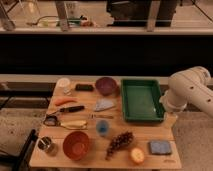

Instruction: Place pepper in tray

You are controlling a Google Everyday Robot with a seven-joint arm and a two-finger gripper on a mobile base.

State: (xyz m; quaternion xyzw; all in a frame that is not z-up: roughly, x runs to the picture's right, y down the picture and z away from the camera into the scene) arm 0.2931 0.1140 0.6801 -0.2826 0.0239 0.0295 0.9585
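Tray (pixel 141 100), rectangular green, tool out of view

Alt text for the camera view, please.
A wooden table holds an empty green tray at right and a red pepper at left, among bowls, a knife and other small items. The white arm hangs beside the tray's right edge; its tool is not in view.

Tabletop (pixel 150 134): pale wood, matt. Tray (pixel 141 82): green plastic, smooth, faintly glossy. Pepper (pixel 65 101): smooth orange-red skin. Small cup (pixel 46 145) at front left — shiny metal. Arm (pixel 192 90) right of the tabletop — white, smooth, plastic-looking shell with a soft sheen; its hand is hidden.
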